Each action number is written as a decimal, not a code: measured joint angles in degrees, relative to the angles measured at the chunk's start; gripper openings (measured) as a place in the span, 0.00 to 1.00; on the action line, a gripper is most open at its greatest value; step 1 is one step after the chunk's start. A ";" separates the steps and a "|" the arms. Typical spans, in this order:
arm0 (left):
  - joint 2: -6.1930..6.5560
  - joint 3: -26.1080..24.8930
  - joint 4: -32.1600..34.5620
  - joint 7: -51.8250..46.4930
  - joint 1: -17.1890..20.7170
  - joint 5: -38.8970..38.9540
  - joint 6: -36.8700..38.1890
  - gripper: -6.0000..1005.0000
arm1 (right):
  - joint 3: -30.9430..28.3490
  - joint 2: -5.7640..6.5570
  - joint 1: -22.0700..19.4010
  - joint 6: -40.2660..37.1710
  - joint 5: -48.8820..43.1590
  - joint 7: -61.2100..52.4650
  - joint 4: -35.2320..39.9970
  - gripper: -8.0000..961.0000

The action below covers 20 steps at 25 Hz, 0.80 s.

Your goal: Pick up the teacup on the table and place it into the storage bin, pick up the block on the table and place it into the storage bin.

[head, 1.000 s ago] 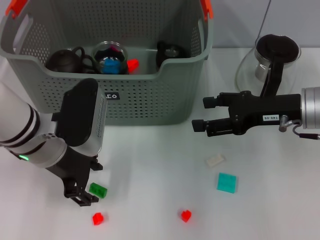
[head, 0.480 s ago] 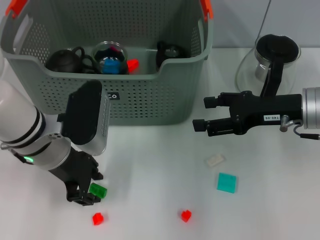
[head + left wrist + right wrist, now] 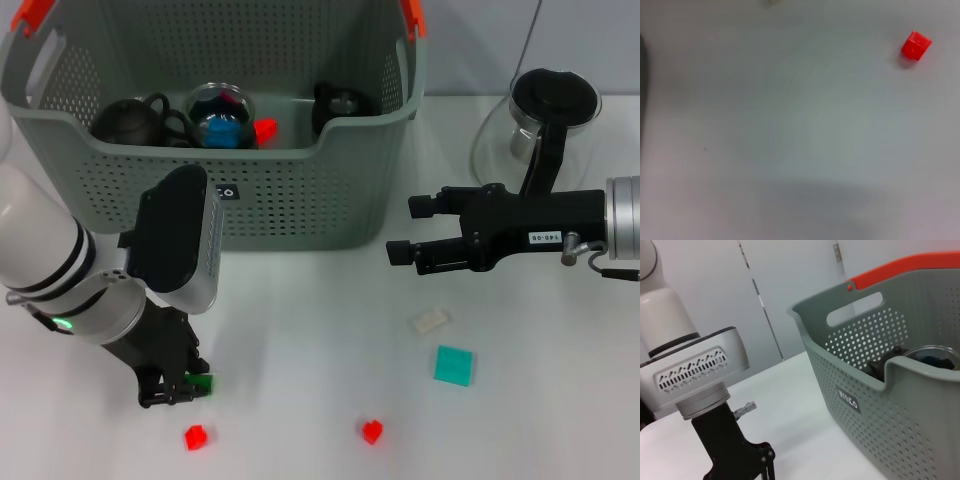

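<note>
The grey-green storage bin (image 3: 300, 195) stands at the back left, also in the right wrist view (image 3: 880, 405). Inside it lie a black teacup (image 3: 340, 105), another dark tea piece (image 3: 130, 118), a glass cup with blue contents (image 3: 222, 115) and a red block (image 3: 265, 130). My left gripper (image 3: 178, 388) is down on the table over a green block (image 3: 203, 381), which it mostly hides. My right gripper (image 3: 404, 229) hovers open and empty right of the bin. On the table lie two red blocks (image 3: 195, 436) (image 3: 372, 431), a teal block (image 3: 454, 365) and a white block (image 3: 430, 320).
A glass pot with a black lid (image 3: 545, 110) stands at the back right, behind my right arm. The left wrist view holds bare white table and one red block (image 3: 915, 46). The right wrist view looks across at my left arm (image 3: 700, 375).
My left gripper has moved right and down onto the green block, which lay exposed beside it before and is now mostly covered. The right arm has stayed put.
</note>
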<state>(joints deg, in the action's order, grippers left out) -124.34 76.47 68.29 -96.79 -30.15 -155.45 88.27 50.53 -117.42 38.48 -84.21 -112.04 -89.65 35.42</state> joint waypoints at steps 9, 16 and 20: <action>0.00 0.01 -0.56 -1.00 -0.25 -0.08 -0.30 0.20 | 0.00 0.06 -0.08 -0.06 -0.02 0.27 -0.10 0.95; 0.09 -0.45 -0.53 -3.53 -0.41 0.00 -0.32 0.14 | 0.00 0.09 -0.07 -0.07 0.02 0.27 -0.01 0.95; 0.01 -2.73 -0.29 -5.30 -0.89 0.65 -0.30 0.14 | 0.00 0.09 -0.01 -0.08 0.02 0.27 0.01 0.95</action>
<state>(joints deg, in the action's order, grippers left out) -124.32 73.74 68.00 -102.09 -31.05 -154.80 87.97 50.54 -117.33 38.47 -84.29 -112.02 -89.38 35.43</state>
